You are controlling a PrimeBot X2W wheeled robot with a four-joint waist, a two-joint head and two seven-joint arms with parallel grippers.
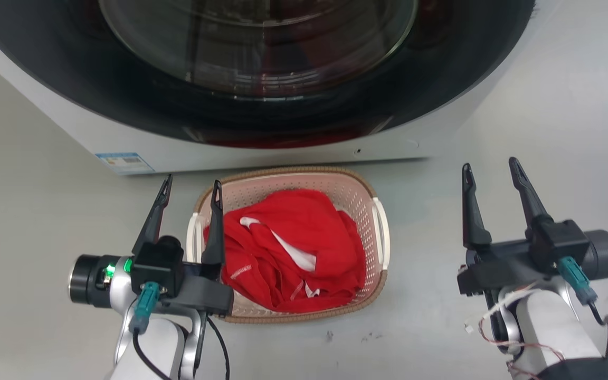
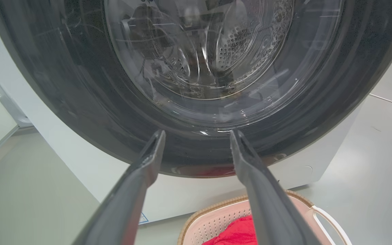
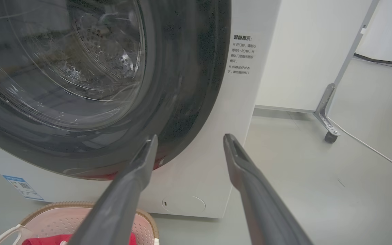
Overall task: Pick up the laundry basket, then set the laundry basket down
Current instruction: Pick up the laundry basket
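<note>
Washer [image 1: 283,153] just behind laundry basket [image 1: 355,202]

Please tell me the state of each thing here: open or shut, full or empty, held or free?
Washing machine door: shut.
Laundry basket: upright on the floor, not held.
Red garment: crumpled inside the basket.
Left claw: open, empty.
Right claw: open, empty.

Your left pincer [image 2: 197,133] has its two dark fingers [image 2: 131,197] spread apart with nothing between them. They point at the washing machine [image 2: 90,170] and the lower edge of its round glass door [image 2: 199,68]. At the bottom of your view, the laundry basket [image 2: 213,221] sits on the grey floor [image 2: 29,190] just before the machine. One finger crosses its brown rim. Red cloth [image 2: 237,233] lies inside, and a white handle [image 2: 330,221] shows at its right.
</note>
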